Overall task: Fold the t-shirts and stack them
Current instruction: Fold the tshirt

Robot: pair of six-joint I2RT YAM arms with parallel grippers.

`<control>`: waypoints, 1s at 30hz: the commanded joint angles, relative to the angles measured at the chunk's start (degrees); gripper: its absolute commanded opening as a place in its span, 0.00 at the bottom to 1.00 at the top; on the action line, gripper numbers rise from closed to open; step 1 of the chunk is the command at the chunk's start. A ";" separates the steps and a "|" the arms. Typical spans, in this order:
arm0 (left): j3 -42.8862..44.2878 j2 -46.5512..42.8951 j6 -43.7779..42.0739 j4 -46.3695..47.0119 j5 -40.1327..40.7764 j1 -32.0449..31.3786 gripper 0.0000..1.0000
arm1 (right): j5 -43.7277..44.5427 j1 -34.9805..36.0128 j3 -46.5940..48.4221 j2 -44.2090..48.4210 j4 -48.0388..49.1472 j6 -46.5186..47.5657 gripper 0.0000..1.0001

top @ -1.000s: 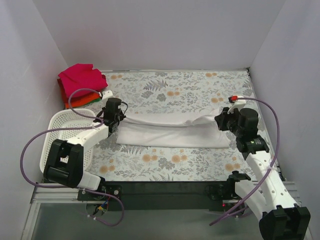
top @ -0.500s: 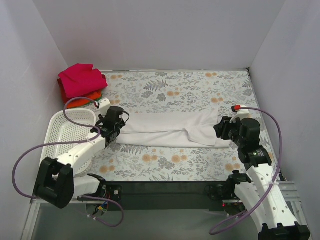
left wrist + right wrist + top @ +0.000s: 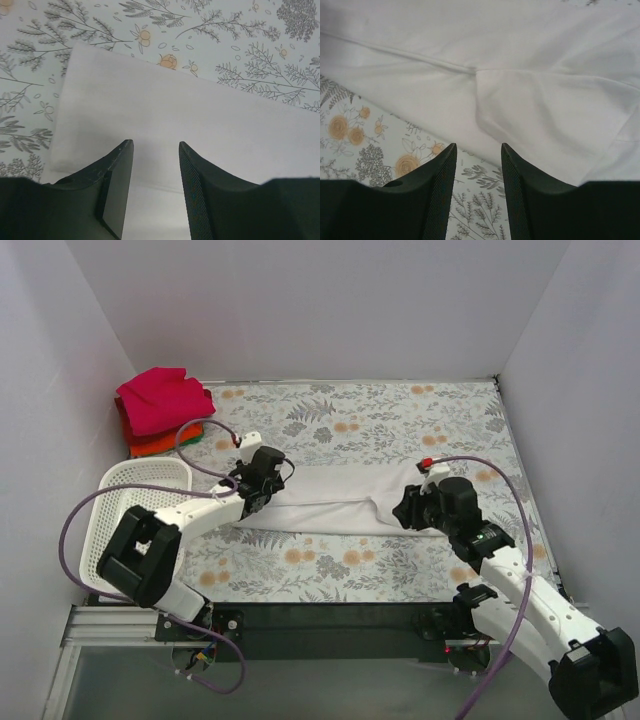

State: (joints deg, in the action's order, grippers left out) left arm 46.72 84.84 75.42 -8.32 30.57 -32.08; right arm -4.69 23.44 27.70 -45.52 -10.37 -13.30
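Currently left arm (image 3: 190, 512), right arm (image 3: 512, 572) stretched low, inward over white t-shirt (image 3: 330, 502); left fingers (image 3: 117, 185), right fingers (image 3: 440, 185) spread, gripping nothing.

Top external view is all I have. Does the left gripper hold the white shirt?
Observer: No. The left gripper is open with nothing in it; the shirt lies flat below it.
Operator: And the right one?
Observer: The right gripper is open and empty too. It is above the shirt's edge, where the flowered table begins.
Operator: Is the cloth smooth there?
Observer: No. A crease runs across it ahead of that gripper.
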 commanded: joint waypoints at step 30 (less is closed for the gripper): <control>-3.92 11.49 1.22 9.63 2.66 -0.45 0.40 | 19.99 -8.23 9.91 -30.58 18.28 -0.77 0.39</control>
State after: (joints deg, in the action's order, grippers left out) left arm 44.64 97.43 75.46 3.86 32.88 -32.64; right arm 17.04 18.90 34.22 -73.65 3.66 -15.42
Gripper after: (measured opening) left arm 0.397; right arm 0.389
